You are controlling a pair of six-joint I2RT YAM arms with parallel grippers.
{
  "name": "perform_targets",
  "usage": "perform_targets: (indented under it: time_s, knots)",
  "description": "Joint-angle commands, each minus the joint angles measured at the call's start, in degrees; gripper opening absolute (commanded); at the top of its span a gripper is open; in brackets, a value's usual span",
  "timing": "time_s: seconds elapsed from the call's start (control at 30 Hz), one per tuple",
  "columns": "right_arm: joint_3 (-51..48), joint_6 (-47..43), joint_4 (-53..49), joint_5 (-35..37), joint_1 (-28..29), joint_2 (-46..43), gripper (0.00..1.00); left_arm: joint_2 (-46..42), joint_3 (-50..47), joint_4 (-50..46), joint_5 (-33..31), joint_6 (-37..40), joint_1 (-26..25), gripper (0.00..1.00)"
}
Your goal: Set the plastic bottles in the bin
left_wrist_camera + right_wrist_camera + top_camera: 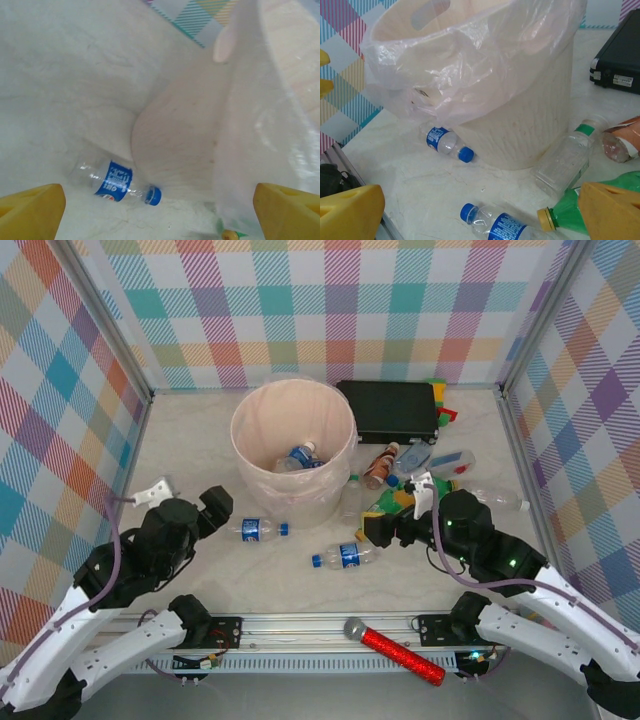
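In front of bin (238,435): near blue-label bottle (256,530) lying on surface (190,455) by bin's base, far blue-label bottle (345,557) farther out. Left hand (218,503) spread wide, empty, left of near one. Right hand (375,530) released, nothing gripped, beside green bottle (566,216) right of bin. Inside bin: at least two bottles.

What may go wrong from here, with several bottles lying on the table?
1. The blue-labelled bottle lies on its side close beside the bin; the open left jaws may knock the bin or send the bottle rolling.
2. The loose plastic liner hangs over the rim and could snag a dropped bottle.
3. The green bottle lies among others, so a grasp may disturb neighbours.
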Motion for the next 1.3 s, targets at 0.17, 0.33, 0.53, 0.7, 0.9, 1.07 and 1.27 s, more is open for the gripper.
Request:
perform_targets:
  time_s: [0.17, 0.33, 0.53, 0.7, 0.9, 1.07, 1.27]
  knots:
    - [-2.3, 0.8, 3.3, -1.3, -0.2, -2.2, 0.99, -3.9, -10.6, -2.6, 0.5, -19.3, 0.4, 0.96]
    - [-3.4, 0.3, 4.0, -4.1, -0.1, -2.8, 0.99, -3.1, -17.1, 3.9, 3.3, -27.4, 0.3, 0.94]
    - [-4.6, 0.3, 5.8, -10.8, -0.2, -1.6, 0.99, -0.5, -23.2, 12.8, 5.5, -35.3, 0.4, 0.91]
    - [-5.4, 0.2, 6.7, -13.3, -0.1, 0.0, 0.99, 4.5, -24.8, 17.9, 6.6, -37.8, 0.8, 0.91]
    - [-6.0, -0.2, 7.1, -13.9, -0.1, 0.6, 0.99, 11.2, -29.2, 27.9, 12.5, -41.1, 3.6, 0.9]
    - [-6.0, -0.6, 6.4, -13.5, -0.1, 0.0, 0.99, 16.1, -29.9, 32.3, 13.9, -41.1, 5.7, 0.89]
    - [-6.1, -0.6, 6.2, -13.2, -0.1, 0.2, 0.99, 22.0, -30.6, 38.5, 17.7, -40.0, 9.9, 0.88]
